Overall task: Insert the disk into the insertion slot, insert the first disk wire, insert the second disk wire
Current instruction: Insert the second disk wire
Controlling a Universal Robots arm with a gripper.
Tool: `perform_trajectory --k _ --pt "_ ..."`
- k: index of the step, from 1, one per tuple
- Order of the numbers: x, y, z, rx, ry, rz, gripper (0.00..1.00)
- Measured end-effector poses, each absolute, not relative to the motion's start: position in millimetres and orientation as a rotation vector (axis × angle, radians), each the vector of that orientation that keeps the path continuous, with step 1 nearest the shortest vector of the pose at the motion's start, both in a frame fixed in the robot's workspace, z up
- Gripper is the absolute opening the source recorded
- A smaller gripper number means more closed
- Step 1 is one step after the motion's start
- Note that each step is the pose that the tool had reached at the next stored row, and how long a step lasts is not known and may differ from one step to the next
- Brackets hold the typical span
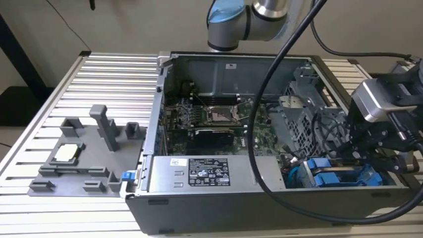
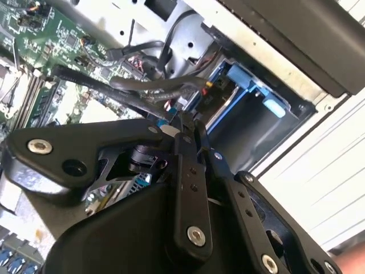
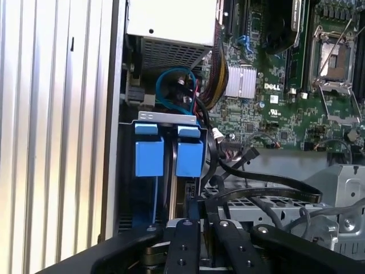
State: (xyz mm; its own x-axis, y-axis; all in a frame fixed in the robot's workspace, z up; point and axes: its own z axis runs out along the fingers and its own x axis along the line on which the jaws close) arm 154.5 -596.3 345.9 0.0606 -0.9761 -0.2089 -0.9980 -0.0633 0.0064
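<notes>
Two bright blue carrier ends stand side by side in the dark grey drive cage at the case corner on the exterior view's right. The disk sits in the insertion slot; its blue frame shows and its body is hidden. My gripper hangs just over the cage, beside the blue carrier. Its fingers are drawn together on the end of a black disk wire. More black wires loop from the motherboard toward the cage.
The open computer case lies on a slatted metal table. Inside are a labelled power supply, the motherboard and a perforated metal cage. A grey fixture stands on the table at the exterior view's left.
</notes>
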Motion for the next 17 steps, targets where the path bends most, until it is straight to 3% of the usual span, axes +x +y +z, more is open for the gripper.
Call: perform_trajectory --k 17 --pt "156.2 -597.2 341.5 -2.098 2.129 0.226 0.16"
